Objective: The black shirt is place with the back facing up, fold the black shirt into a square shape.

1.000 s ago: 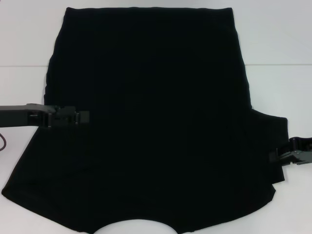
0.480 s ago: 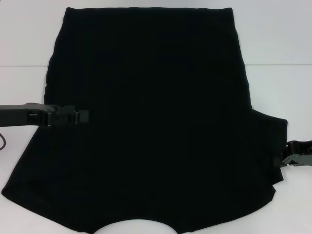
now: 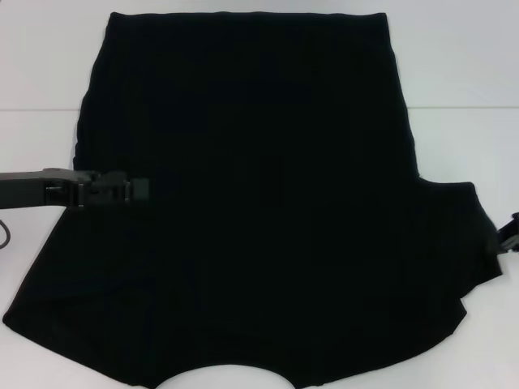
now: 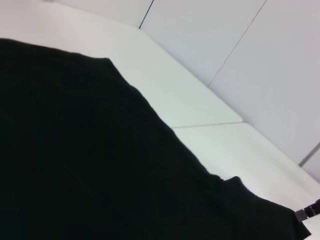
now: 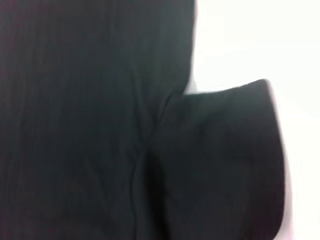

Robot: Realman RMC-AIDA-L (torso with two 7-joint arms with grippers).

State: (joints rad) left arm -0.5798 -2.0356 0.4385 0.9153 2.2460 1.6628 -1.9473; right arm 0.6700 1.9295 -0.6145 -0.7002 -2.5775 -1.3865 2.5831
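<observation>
Black shirt (image 3: pixel 259 203) lying flat on white surface (image 3: pixel 462 65), filling most of head view, centre frame. Long axis running top to bottom: straight hem along upper edge, curved neckline cut-out at bottom centre, so collar pointing toward lower edge. Plain black side facing up; no lettering showing. Right sleeve (image 3: pixel 454 243) spreading out at right middle, separated from body by a notch. Left edge slanting outward toward lower left corner, with no separate sleeve outline visible there.

Left hand (image 3: pixel 134 190) reaching in from left edge at mid-height, lying over shirt's left margin; fingers partly open, whether pinching fabric cannot tell. Right hand (image 3: pixel 509 233) barely entering at right edge, just beside sleeve's outer tip; state of fingers cannot tell.

Right wrist view: sleeve (image 5: pixel 225 160) lying beside shirt body, faint creases running lengthwise. Left wrist view: shirt (image 4: pixel 85 155) stretching across surface (image 4: pixel 200 100), wall panels behind.
</observation>
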